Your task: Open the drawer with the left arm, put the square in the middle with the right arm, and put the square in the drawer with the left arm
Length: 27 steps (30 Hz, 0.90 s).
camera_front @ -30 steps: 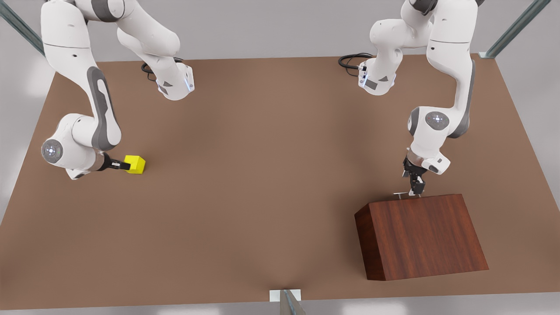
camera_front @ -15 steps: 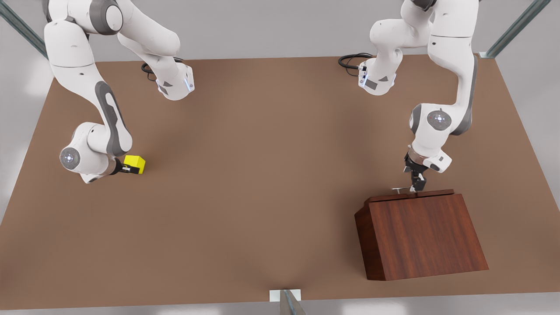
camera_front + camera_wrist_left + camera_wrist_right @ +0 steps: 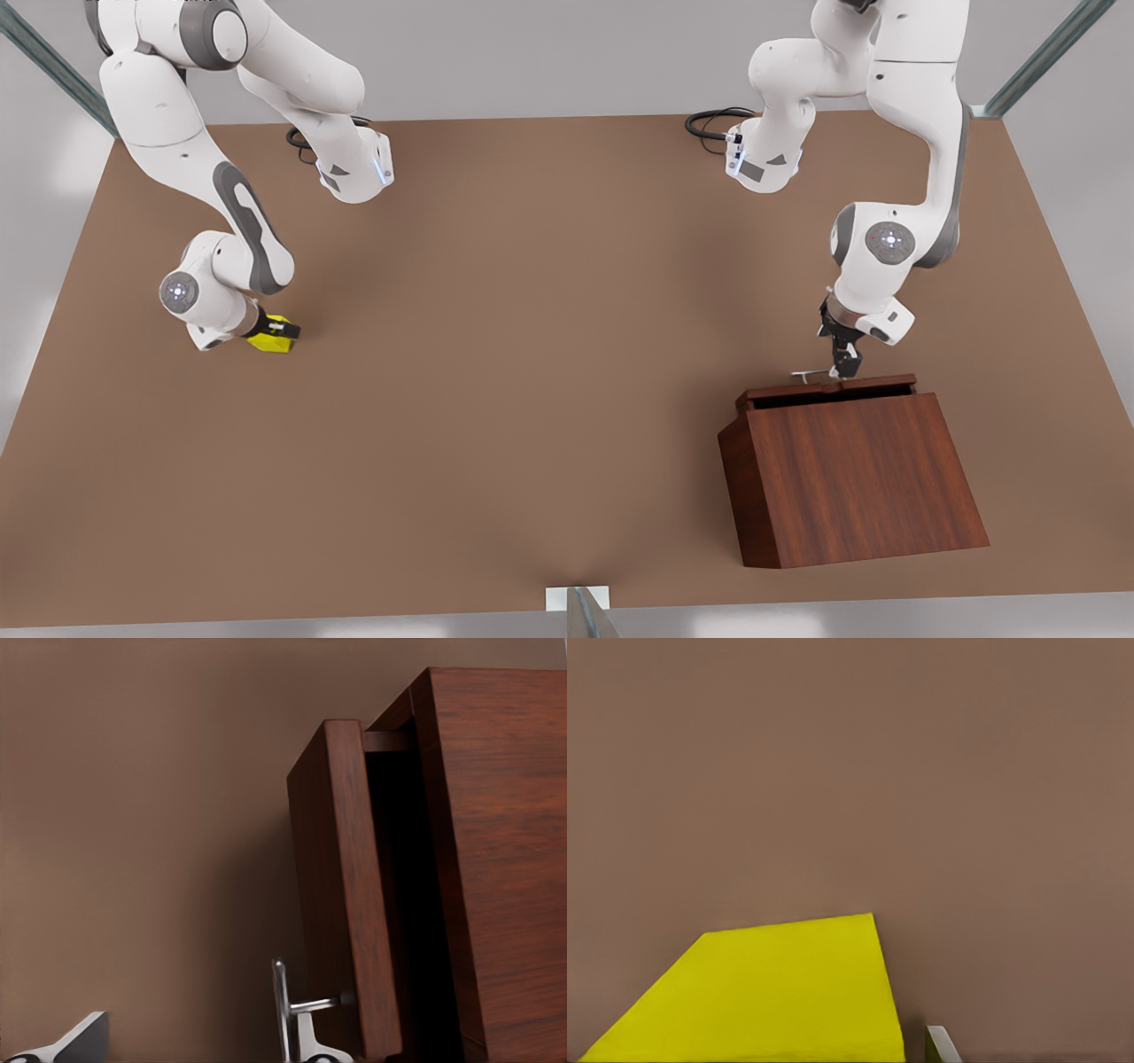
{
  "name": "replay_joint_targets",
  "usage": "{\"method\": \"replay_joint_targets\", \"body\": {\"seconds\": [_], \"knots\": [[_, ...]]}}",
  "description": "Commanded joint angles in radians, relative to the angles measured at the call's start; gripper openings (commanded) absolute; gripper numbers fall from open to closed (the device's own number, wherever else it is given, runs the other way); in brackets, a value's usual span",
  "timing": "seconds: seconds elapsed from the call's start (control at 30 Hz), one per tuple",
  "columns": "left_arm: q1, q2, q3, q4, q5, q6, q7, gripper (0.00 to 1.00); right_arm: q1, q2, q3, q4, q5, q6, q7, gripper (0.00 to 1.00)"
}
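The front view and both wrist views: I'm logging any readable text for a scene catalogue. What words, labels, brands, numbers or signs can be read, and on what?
None: no readable text in any view.
The drawer, its wooden box and the yellow square are unmarked.
The table bears no marking.
The arms' round joint lights carry no letters or numbers.

The drawer is sliding out now, a dark gap showing behind its front where the box was shut a second ago, drawn by the left gripper on the handle. Over by the yellow cube, the right gripper has swung in over it.
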<state>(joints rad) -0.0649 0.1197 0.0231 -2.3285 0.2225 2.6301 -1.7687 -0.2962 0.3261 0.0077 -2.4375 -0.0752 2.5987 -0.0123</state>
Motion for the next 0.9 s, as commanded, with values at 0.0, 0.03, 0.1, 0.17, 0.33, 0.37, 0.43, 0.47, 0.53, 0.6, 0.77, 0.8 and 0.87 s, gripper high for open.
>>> {"method": "replay_joint_targets", "body": {"seconds": [0.0, 0.03, 0.1, 0.17, 0.33, 0.37, 0.43, 0.47, 0.53, 0.6, 0.77, 0.8, 0.87], "knots": [[0.005, 0.000, 0.001, 0.000, -0.005, -0.001, 0.000, 1.00, 0.000, -0.001, 0.000, 0.000, 0.000, 0.000, 0.000, 1.00], [0.005, 0.000, 0.001, -0.005, -0.005, -0.001, 0.000, 1.00, 0.000, -0.002, 0.001, 0.002, 0.000, 0.001, 0.000, 0.98], [0.002, -0.008, 0.000, -0.005, -0.006, -0.019, -0.009, 1.00, 0.002, -0.025, 0.001, 0.000, 0.000, -0.005, 0.000, 0.93], [-0.001, -0.009, 0.000, -0.005, -0.006, -0.025, -0.009, 1.00, 0.002, -0.030, 0.001, -0.011, 0.000, -0.005, 0.000, 0.87], [-0.009, -0.015, -0.002, -0.005, -0.006, -0.053, -0.014, 1.00, 0.006, -0.053, 0.001, -0.023, 0.000, -0.005, 0.000, 0.75], [-0.009, -0.015, -0.002, -0.005, -0.006, -0.053, -0.014, 1.00, 0.006, -0.052, 0.001, -0.018, 0.000, -0.002, 0.000, 0.75], [-0.015, -0.017, -0.002, -0.005, -0.006, -0.055, -0.014, 1.00, 0.003, -0.042, 0.001, -0.018, 0.000, 0.001, 0.000, 0.74], [-0.015, -0.020, -0.002, -0.005, -0.006, -0.067, -0.014, 1.00, 0.002, -0.039, 0.001, -0.020, 0.000, 0.001, -0.005, 0.73], [-0.015, -0.029, -0.002, -0.005, -0.006, -0.088, -0.014, 1.00, -0.001, -0.035, 0.001, -0.021, 0.000, 0.000, -0.009, 0.72], [-0.016, -0.037, -0.002, -0.005, -0.006, -0.102, -0.014, 1.00, 0.000, -0.039, 0.001, -0.018, 0.000, 0.000, -0.011, 0.68], [-0.019, -0.032, -0.002, -0.005, -0.006, -0.102, -0.014, 1.00, 0.002, -0.039, 0.001, -0.015, 0.000, 0.001, -0.009, 0.65], [-0.021, -0.032, -0.002, -0.005, -0.006, -0.105, -0.014, 1.00, 0.002, -0.041, 0.001, -0.015, 0.000, 0.000, -0.009, 0.65], [-0.023, -0.032, -0.002, -0.005, -0.006, -0.105, -0.014, 1.00, 0.005, -0.047, 0.001, -0.015, 0.000, -0.003, -0.008, 0.65]]}}
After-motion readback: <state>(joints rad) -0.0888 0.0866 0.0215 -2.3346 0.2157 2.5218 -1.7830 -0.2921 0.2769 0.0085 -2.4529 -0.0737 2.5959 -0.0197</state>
